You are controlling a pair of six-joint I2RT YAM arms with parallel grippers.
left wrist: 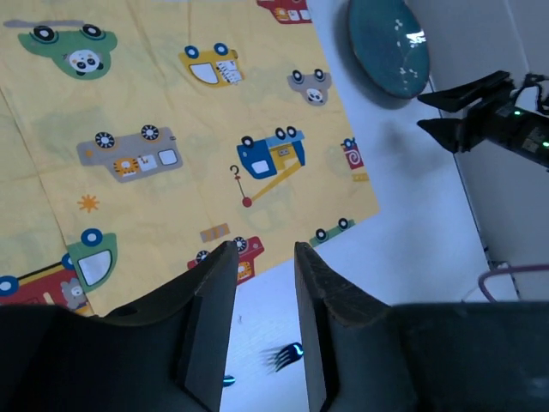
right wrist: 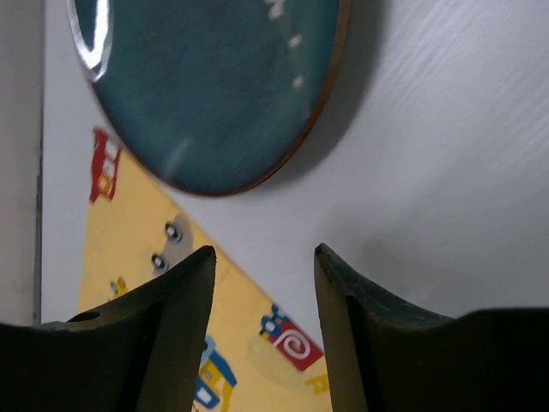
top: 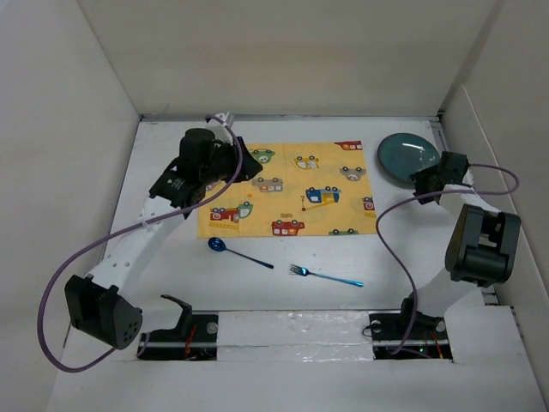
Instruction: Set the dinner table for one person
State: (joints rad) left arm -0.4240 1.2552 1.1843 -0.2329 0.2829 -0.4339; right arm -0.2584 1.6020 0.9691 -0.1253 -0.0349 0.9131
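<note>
The white dinner table (top: 266,287) carries a yellow placemat (top: 287,189) printed with cartoon cars. A teal plate (top: 408,160) lies on the table just past the mat's far right corner. A blue spoon (top: 236,251) and a blue fork (top: 326,276) lie on the table in front of the mat. My left gripper (top: 249,163) hovers over the mat's far left part, open and empty. My right gripper (top: 419,184) is open and empty, just in front of the plate. The left wrist view shows the mat (left wrist: 171,129), the plate (left wrist: 388,47) and the fork (left wrist: 286,354). The right wrist view shows the plate (right wrist: 206,86) and the mat (right wrist: 171,343).
White walls enclose the table on the left, back and right. Purple cables (top: 390,232) loop from both arms over the table. The arm bases sit at the near edge.
</note>
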